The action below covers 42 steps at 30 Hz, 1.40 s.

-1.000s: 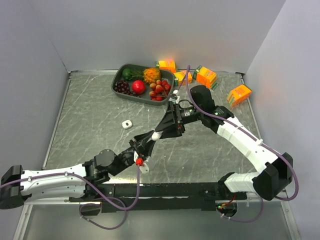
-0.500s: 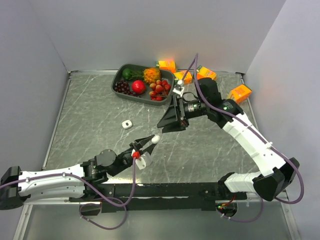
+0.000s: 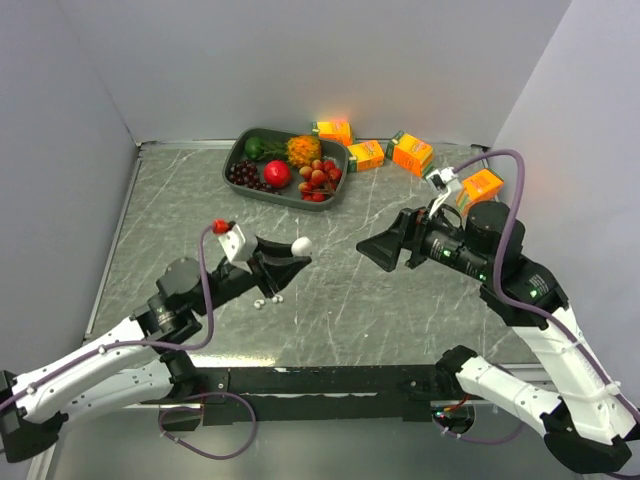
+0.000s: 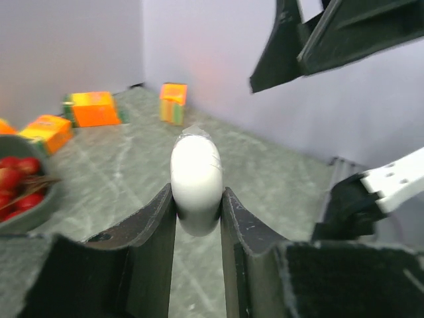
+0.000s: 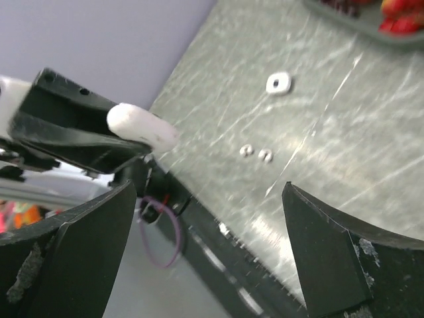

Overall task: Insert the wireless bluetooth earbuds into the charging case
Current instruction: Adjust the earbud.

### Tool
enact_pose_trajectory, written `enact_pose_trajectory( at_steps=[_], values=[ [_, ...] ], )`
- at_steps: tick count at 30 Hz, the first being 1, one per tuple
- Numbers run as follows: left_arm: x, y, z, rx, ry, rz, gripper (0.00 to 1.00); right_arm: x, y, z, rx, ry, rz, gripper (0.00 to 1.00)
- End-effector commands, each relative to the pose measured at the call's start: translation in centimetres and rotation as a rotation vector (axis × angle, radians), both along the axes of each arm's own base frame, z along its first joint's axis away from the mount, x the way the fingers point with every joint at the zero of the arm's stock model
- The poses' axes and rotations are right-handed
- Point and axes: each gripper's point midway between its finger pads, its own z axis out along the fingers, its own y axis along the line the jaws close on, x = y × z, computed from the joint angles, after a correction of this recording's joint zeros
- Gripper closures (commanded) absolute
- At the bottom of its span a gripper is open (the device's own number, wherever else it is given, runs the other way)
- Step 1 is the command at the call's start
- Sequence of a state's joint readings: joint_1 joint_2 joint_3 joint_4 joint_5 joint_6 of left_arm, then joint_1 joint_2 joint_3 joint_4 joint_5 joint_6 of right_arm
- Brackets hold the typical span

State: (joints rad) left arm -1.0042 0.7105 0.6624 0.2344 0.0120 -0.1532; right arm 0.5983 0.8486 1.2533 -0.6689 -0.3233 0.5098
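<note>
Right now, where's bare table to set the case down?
Bare: the left stretch of table, between the left wall and the fruit tray; also the middle strip between left gripper, holding the case, and open right gripper, toward the near rail. Crowded: the far edge, with tray and juice boxes, and beside the left gripper, where two earbuds lie.

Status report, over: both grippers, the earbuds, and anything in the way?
Left gripper shut on white case, raised. Right gripper open, empty. Two earbuds loose on table, outside any case. No obstacle seen near them.

Dark fruit tray point(image 3: 232, 158) beside orange cartons point(image 3: 411, 152)
</note>
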Motion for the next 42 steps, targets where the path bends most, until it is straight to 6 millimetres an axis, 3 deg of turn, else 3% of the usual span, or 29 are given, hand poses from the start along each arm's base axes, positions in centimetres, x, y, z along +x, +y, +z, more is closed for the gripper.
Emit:
enact_pose_trajectory(
  at_steps=[1,9,11,12,16,17,18,24,34,37,42],
  values=[
    [-3.8,-2.0,2.2,-0.067,0.173,-0.335,0.99,1.4,0.6,-0.1,-0.032,-0.132,0.025,0.0],
    [-6.0,-2.8,1.6,0.038,0.287,-0.72,0.99,-0.9,2.0,2.0,0.082,-0.231,0.17,0.01],
    [-5.5,-3.2,0.3,0.092,0.347,-0.741,0.99,-1.1,2.2,1.4,0.052,-0.207,0.198,0.01],
    [-5.5,-3.3,0.9,0.107,0.309,-0.757,0.99,-1.8,2.5,1.8,0.058,-0.208,0.24,0.01],
    [-4.7,-3.9,-0.3,0.18,0.338,-0.797,0.99,-2.8,2.7,1.6,0.022,-0.176,0.317,0.01],
    [-4.5,-4.0,-0.6,0.194,0.355,-0.799,0.99,-2.8,2.9,0.4,-0.013,-0.124,0.331,0.01],
    [-4.3,-4.1,-0.6,0.208,0.351,-0.803,0.99,-2.8,2.9,0.4,-0.019,-0.122,0.341,0.01],
    [-3.6,-5.0,-1.1,0.216,0.39,-0.829,0.99,-2.9,3.4,0.0,-0.022,-0.114,0.373,0.17],
    [-2.9,-5.4,-1.4,0.234,0.406,-0.813,0.99,-2.2,4.2,-1.7,-0.073,-0.053,0.415,0.32],
    [-2.7,-5.5,-1.5,0.233,0.411,-0.806,0.99,-2.2,4.4,-1.6,-0.055,-0.045,0.411,0.28],
    [-2.4,-6.1,-1.7,0.231,0.468,-0.823,0.99,-1.5,3.3,-1.3,-0.093,-0.162,0.335,0.08]
  ],
)
